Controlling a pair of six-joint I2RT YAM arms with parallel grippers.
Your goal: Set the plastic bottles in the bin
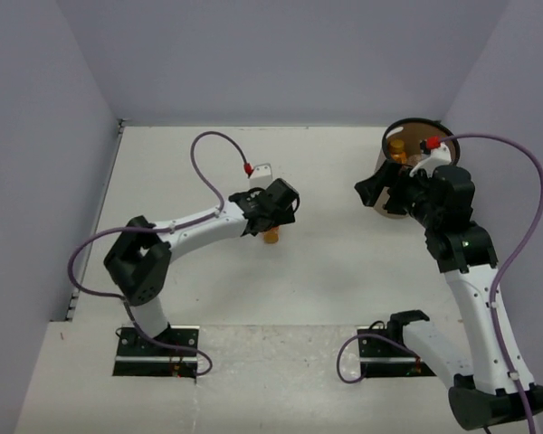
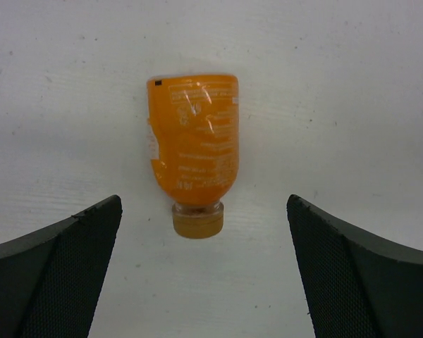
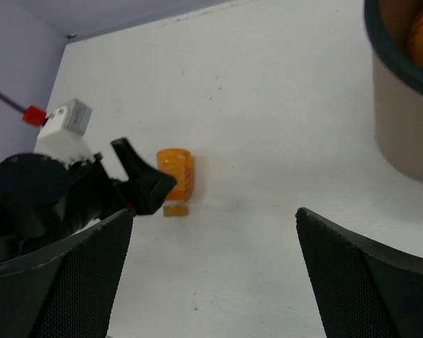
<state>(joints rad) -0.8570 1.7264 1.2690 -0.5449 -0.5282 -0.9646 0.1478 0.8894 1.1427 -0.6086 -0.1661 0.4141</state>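
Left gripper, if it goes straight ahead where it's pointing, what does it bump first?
The orange bottle, probably: it lies on the white table right ahead, between the open fingers. Depth is hard to judge.

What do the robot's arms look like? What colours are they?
The left arm and right arm are white tubes with chunky black joints. A purple cable loops off each, ending in a small red plug. The left gripper and right gripper are black, with wedge-shaped fingers covered in a mesh-like texture.
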